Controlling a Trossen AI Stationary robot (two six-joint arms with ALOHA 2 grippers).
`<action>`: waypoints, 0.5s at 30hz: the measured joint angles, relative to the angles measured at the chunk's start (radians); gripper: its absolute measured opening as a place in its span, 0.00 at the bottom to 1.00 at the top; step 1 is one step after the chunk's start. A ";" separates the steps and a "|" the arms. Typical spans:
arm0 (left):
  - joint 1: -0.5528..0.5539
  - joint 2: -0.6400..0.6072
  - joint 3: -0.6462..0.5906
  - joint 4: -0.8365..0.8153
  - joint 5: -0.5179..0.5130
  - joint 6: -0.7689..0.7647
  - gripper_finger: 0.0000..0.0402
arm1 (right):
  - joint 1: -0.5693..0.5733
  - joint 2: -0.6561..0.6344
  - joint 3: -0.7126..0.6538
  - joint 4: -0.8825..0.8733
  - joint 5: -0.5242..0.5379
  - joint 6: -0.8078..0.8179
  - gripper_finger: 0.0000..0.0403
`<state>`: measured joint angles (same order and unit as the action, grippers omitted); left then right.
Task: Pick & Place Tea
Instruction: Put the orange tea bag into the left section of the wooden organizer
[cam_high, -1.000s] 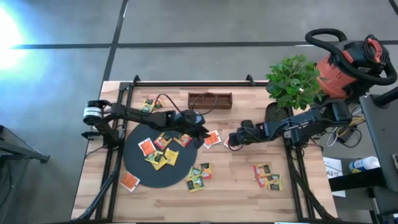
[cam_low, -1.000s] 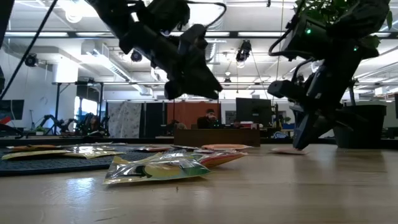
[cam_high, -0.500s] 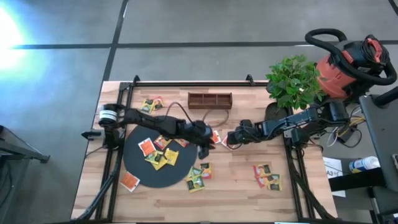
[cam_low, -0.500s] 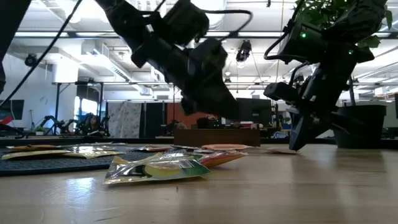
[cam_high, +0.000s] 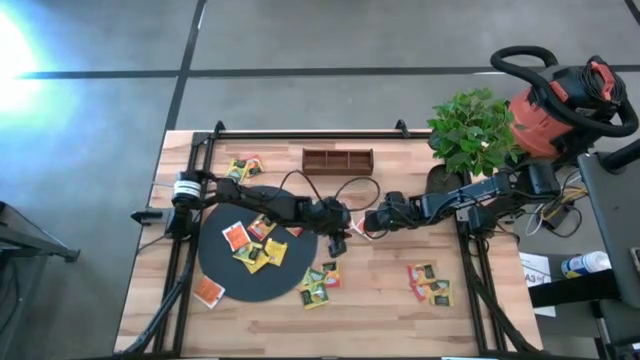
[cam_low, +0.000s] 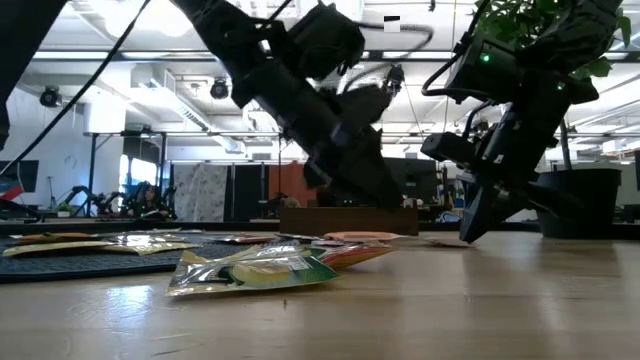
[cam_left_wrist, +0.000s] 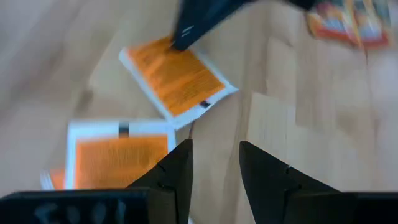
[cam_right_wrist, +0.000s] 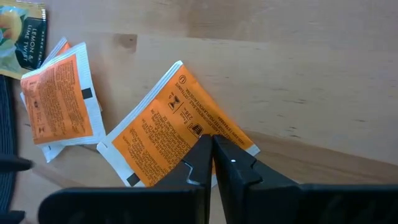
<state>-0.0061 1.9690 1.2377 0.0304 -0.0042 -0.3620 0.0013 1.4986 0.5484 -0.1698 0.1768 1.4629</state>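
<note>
Three orange tea packets lie flat on the wood by the black disc's (cam_high: 225, 272) right rim: one (cam_right_wrist: 180, 124) under my right gripper (cam_right_wrist: 212, 149), which is shut, and two stacked beside it. My left gripper (cam_left_wrist: 214, 165) is open and hangs just above the table next to them (cam_high: 337, 243), touching nothing. The nearer orange packets lie by its finger, the farther one (cam_left_wrist: 177, 78) ahead. More packets lie on the disc (cam_high: 255, 250). My right gripper has its shut fingertips (cam_left_wrist: 180, 38) on the orange packet's edge (cam_left_wrist: 163, 51), slanting down from the table's right side. The packet lies flat on the table. Whether the tips press it or only rest on it does not show.
The brown compartment tray (cam_high: 338, 160) stands toward the far edge. Loose packets lie near the front (cam_high: 320, 282), at the right (cam_high: 428, 280), far left (cam_high: 242, 168) and beside the disc (cam_high: 208, 291). A potted plant (cam_high: 470, 135) stands at the far right corner.
My left gripper has moved from over the wood just right of the disc toward the table's right and near edge and come down beside the orange packets. My right gripper has edged slightly toward the table's left, staying shut and low.
</note>
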 joint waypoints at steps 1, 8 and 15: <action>0.009 -0.001 0.000 -0.015 0.026 -0.092 0.31 | 0.000 0.000 0.000 0.005 -0.002 0.005 0.04; 0.040 0.009 -0.004 0.029 0.314 -0.477 0.31 | 0.000 0.006 -0.002 0.076 -0.023 0.027 0.04; 0.042 0.043 -0.029 0.023 0.295 -0.615 0.31 | 0.000 0.006 -0.002 0.080 -0.007 0.073 0.04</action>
<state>0.0354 2.0121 1.2090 0.0531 0.2909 -0.9770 0.0017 1.5043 0.5461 -0.0898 0.1701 1.5362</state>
